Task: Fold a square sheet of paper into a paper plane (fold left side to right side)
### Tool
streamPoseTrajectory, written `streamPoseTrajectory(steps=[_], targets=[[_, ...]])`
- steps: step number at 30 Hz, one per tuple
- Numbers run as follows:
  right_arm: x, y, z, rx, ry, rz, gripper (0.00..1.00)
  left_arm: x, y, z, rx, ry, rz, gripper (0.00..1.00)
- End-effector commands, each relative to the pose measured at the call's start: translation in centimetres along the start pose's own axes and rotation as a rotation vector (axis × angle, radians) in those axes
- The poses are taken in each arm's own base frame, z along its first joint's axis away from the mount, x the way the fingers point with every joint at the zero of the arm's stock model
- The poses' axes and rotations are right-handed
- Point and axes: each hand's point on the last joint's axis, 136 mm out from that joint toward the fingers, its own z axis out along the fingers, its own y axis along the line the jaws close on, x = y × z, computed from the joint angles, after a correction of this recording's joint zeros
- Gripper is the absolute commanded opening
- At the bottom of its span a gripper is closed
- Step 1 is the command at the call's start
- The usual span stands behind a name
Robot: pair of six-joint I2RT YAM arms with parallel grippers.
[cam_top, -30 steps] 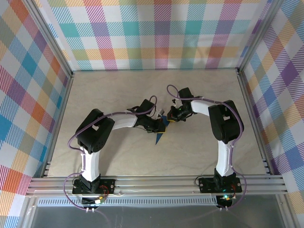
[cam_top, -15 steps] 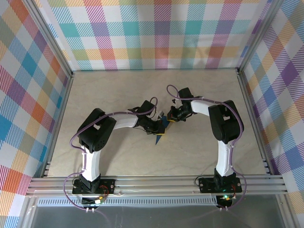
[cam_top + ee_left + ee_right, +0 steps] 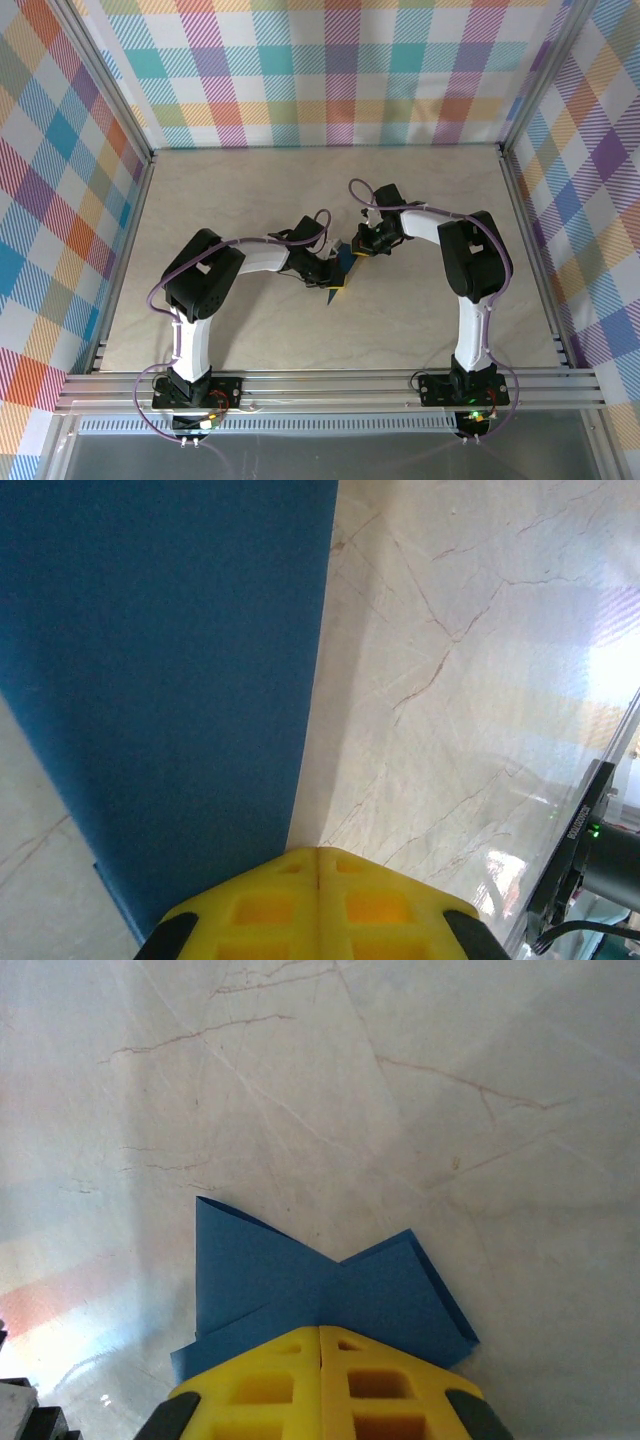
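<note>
Mid-table (image 3: 220,200), the folded blue paper (image 3: 344,263) lies between both claws. Left claw (image 3: 318,852) — fingers pressed together — meets the paper's long strip. Right claw (image 3: 320,1328), likewise closed, touches its notched end (pinching or merely pressing, I cannot tell).

Blue paper (image 3: 343,264): in the top view it is mostly covered by the left end effector (image 3: 334,284) and right end effector (image 3: 359,249), and its folds are too small to tell. In the left wrist view it is cut off by the top and left edges. In the right wrist view its near part is hidden under yellow fingers (image 3: 385,1385).
</note>
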Motion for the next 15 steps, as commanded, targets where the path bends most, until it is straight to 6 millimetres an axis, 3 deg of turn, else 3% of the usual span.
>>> streamPoseTrajectory(steps=[1, 15], targets=[[4.1, -5.4, 1.9, 0.2, 0.134, 0.073, 0.0, 3.1, 1.1, 0.0, -0.041, 0.075, -0.025, 0.0], [4.2, -5.4, 1.9, 0.202, 0.139, 0.075, 0.0, 6.0, 1.6, -1.3, -0.027, 0.055, -0.045, 0.0]])
